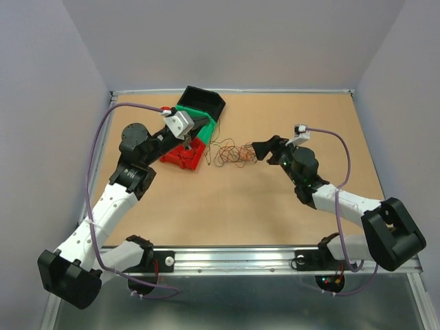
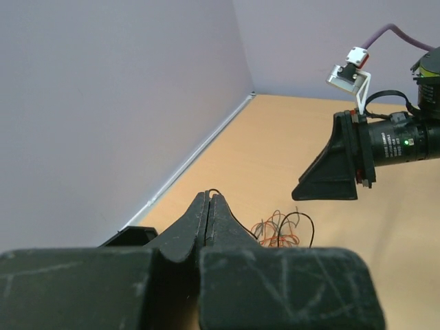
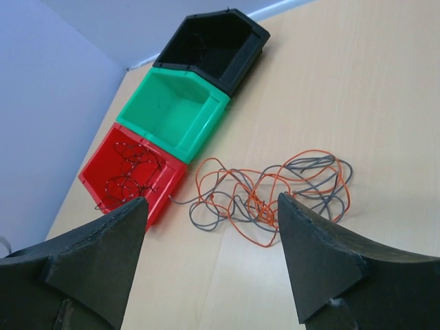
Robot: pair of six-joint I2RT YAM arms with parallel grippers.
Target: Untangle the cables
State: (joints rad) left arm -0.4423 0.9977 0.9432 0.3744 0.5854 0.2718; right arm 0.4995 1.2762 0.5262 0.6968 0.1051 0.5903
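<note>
The cables, a loose clump of orange and grey strands, lie on the table right of the red bin; they also show in the top view. A dark brown strand lies coiled inside the red bin. My left gripper hovers over the green bin, and in its wrist view it is shut on a thin dark strand that trails down toward the clump. My right gripper is open and empty, just above and to the right of the clump.
A green bin and a black bin stand in a row behind the red one, both looking empty. The back wall and the left wall are close behind the bins.
</note>
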